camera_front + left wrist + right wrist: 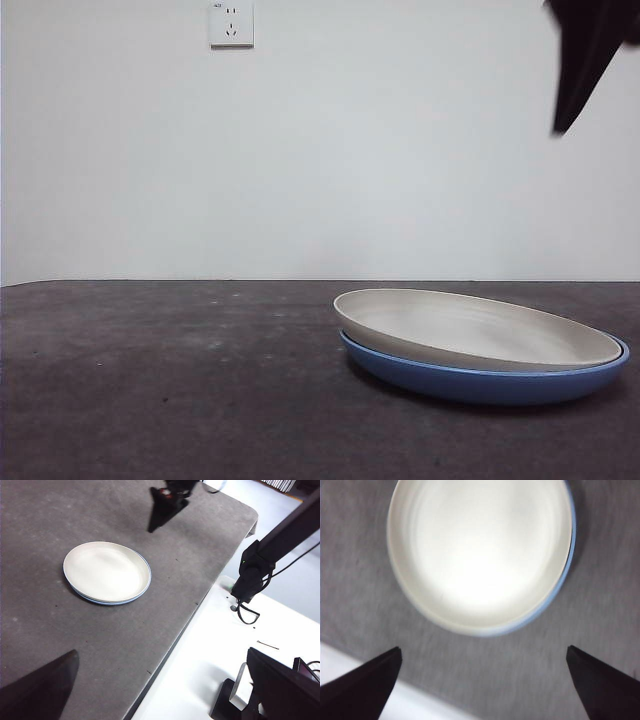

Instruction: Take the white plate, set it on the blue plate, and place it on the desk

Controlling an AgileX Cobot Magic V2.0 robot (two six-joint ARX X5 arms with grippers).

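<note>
The cream-white plate [480,325] lies nested on the blue plate [480,385], a little askew, on the right part of the dark speckled desk [160,380]. My right gripper [483,650] is open and empty, hanging high above the stack; the white plate [480,550] fills its view, with the blue plate's rim [568,555] showing along one side. In the front view only the right gripper's black tip [575,60] shows at the top right corner. My left gripper [162,652] is open and empty, far from the stacked white plate [106,570] and blue plate [107,603].
A wall socket [231,24] sits on the white wall behind. In the left wrist view the desk's edge [200,605] runs close to the plates, with a white surface and a black arm mount [255,575] beyond it. The right gripper [165,507] hangs over the desk.
</note>
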